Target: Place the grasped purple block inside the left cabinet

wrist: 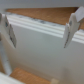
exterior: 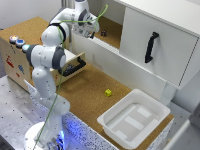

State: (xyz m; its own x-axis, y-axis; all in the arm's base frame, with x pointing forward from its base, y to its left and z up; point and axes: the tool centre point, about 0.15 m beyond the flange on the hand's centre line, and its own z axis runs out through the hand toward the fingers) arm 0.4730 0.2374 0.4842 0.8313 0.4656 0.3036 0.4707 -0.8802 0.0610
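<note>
Currently, the robot's grey two-finger gripper (exterior: 91, 31) hangs at the long low white front panel (exterior: 107, 49) of the white-walled, cork-floored left cabinet (exterior: 112, 27). The wrist view shows its fingers (wrist: 74, 26) spread apart with nothing between them. A tiny dark purple block (exterior: 103, 33) lies on the cabinet floor just beyond the front panel, toward the exterior view's right of the gripper; judged already deposited.

White arm (exterior: 47, 60) of rounded segments with dark grey joints; thin green cable (exterior: 80, 22) alongside; round white base (exterior: 37, 137).
</note>
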